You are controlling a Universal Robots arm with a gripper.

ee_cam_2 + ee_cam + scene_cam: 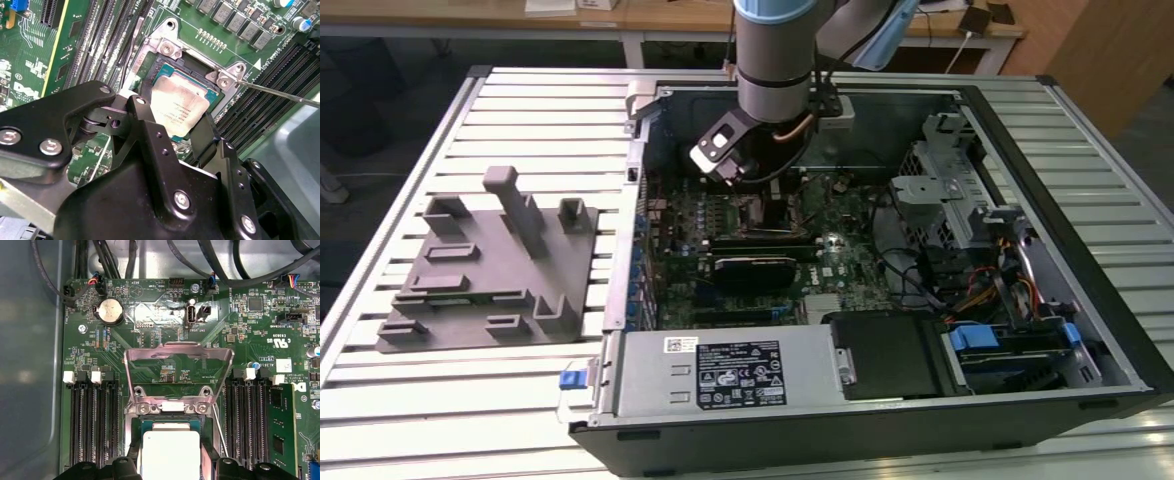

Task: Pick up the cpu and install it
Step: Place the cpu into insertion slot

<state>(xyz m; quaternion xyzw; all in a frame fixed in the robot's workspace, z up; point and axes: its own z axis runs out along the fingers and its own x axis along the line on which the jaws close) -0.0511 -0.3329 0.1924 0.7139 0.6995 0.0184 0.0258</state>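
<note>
The cpu is a flat square chip with a pale metal top, and it lies in or just over the motherboard socket. My gripper has its black fingers against two opposite sides of the chip, shut on it. In the first wrist view the cpu sits between the fingers, below the socket's raised metal load plate. The thin socket lever sticks out to one side. In the exterior view the gripper reaches down into the open computer case, over the motherboard.
Memory slots flank the socket on both sides. The case also holds a power supply, a drive cage and cables. A grey parts fixture stands on the slatted table at the exterior view's left.
</note>
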